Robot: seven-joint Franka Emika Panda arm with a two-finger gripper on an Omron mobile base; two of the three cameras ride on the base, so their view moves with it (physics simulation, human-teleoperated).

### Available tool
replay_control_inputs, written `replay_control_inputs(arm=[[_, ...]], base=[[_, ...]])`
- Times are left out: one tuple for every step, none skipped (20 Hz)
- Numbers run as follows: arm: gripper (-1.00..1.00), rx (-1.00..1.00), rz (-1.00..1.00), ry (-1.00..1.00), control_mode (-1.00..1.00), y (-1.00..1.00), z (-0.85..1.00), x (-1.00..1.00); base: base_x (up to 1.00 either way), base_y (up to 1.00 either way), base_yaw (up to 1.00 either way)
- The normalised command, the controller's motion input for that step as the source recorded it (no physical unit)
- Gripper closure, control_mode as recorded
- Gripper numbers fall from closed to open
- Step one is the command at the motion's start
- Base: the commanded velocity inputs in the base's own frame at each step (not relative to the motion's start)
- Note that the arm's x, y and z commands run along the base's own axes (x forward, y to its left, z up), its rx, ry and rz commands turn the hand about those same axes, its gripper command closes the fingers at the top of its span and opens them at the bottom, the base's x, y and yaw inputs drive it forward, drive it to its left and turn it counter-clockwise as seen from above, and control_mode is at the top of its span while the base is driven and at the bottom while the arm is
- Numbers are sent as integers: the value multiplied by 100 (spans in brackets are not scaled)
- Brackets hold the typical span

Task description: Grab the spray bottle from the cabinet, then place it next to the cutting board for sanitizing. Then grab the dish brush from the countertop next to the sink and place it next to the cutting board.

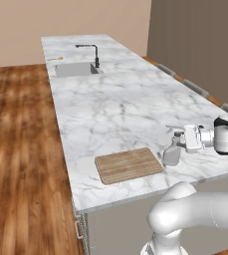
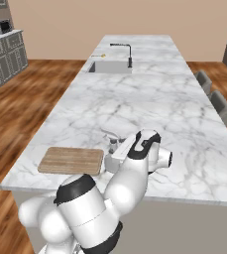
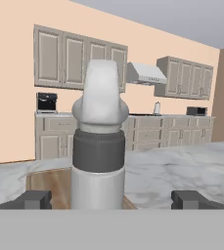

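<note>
Left base view: the spray bottle [image 1: 171,152] stands upright on the bench [image 1: 125,107] just beside the cutting board [image 1: 129,165], where sanitizing wants it; the tool [image 1: 177,140] sits level at its neck.
Right base view: the dish brush [image 2: 99,55] lies by the sink [image 2: 110,66], well apart, untouched.
Hand view: fingertips [image 3: 33,199] spread wide either side of the bottle, apparently letting go, not pinching.

Spray bottle [image 1: 171,152] upright beside cutting board [image 1: 128,165], countertop [image 1: 120,104]
</note>
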Motion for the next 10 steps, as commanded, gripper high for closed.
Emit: replay_control_inputs(arm=[[-100, 0, 0, 0, -100, -46, 0, 0], [-100, 0, 0, 0, -100, -51, 0, 0], [-100, 0, 0, 0, -100, -54, 0, 0], [-100, 3, 0, 0, -100, -49, 0, -11], [-100, 4, 0, -8, -100, -40, 18, -43], [-100, 2, 0, -2, -100, -30, 33, -53], [-100, 0, 0, -3, -100, -11, 44, -62], [-100, 0, -2, -1, -100, 0, 50, -66], [-100, 0, -5, 0, -100, 7, 49, -86], [-100, 0, -9, 0, -100, 10, 55, -89]], base=[[0, 0, 0], [0, 0, 0], [0, 0, 0], [0, 0, 0], [0, 0, 0], [0, 0, 0], [0, 0, 0], [0, 0, 0], [0, 0, 0], [0, 0, 0]])
